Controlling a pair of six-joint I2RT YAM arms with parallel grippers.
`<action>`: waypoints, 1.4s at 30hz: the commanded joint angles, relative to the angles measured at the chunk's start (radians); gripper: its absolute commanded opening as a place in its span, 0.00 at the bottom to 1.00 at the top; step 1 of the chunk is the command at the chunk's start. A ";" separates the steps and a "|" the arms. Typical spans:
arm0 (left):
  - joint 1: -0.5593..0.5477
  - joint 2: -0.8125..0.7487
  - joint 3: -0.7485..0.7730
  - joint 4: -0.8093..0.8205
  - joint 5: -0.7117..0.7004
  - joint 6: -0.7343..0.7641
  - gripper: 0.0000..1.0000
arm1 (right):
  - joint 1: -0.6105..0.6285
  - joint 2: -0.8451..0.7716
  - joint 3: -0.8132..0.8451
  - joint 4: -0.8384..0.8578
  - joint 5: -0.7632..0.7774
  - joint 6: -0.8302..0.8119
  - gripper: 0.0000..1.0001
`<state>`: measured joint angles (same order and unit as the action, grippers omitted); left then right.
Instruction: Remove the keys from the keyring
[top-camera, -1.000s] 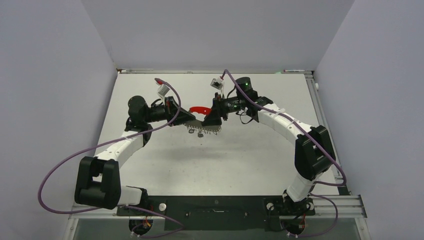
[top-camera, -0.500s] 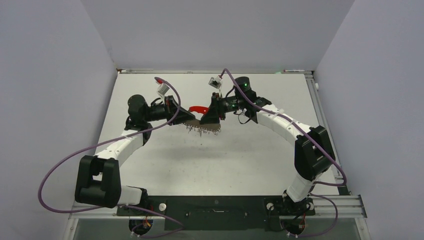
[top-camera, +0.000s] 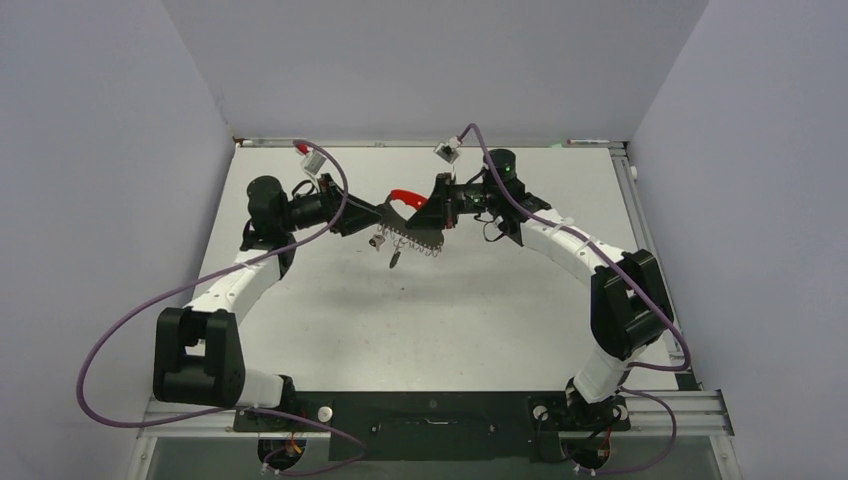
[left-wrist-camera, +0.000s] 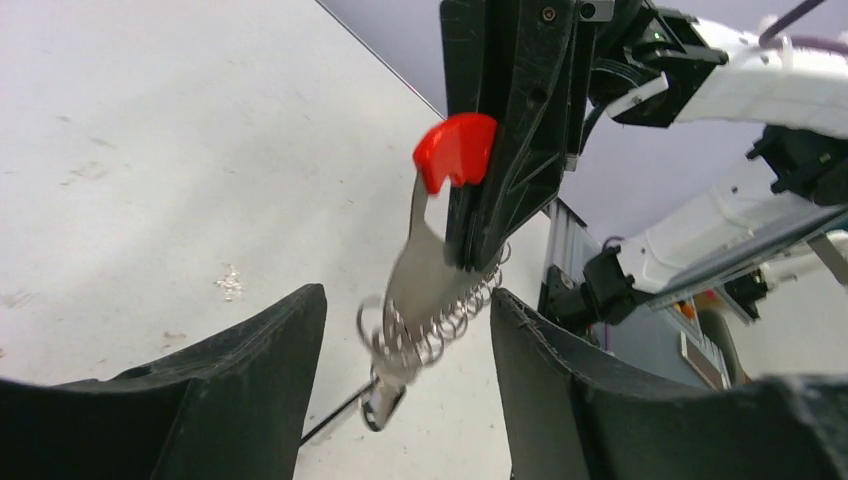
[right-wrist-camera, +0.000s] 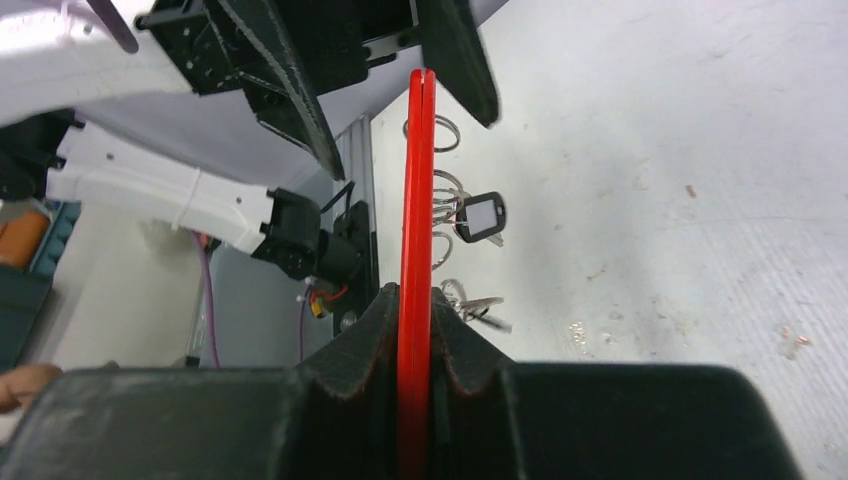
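Aloft, red-tipped grey keyring (left-wrist-camera: 428, 250), tiny keys (left-wrist-camera: 384, 398) beneath.

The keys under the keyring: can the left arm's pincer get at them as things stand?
Probably yes. The left pincer is open, its fingers either side of the keyring, and a key hangs just below the gap with nothing before it. The right pincer grips the red band at the far end.
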<state>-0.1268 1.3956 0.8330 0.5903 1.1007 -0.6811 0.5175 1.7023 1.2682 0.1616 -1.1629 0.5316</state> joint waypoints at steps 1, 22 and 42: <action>0.039 -0.023 0.050 -0.084 -0.076 0.098 0.60 | -0.066 -0.062 -0.005 0.222 0.054 0.162 0.05; -0.068 -0.036 -0.128 0.254 -0.151 0.382 0.62 | -0.062 -0.061 0.061 0.266 0.109 0.252 0.05; -0.075 0.019 -0.170 0.422 -0.131 0.347 0.24 | -0.002 -0.053 0.103 0.257 0.064 0.257 0.05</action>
<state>-0.2157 1.4273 0.6628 0.9409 0.9474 -0.3321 0.5117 1.6932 1.3193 0.3546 -1.0756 0.7769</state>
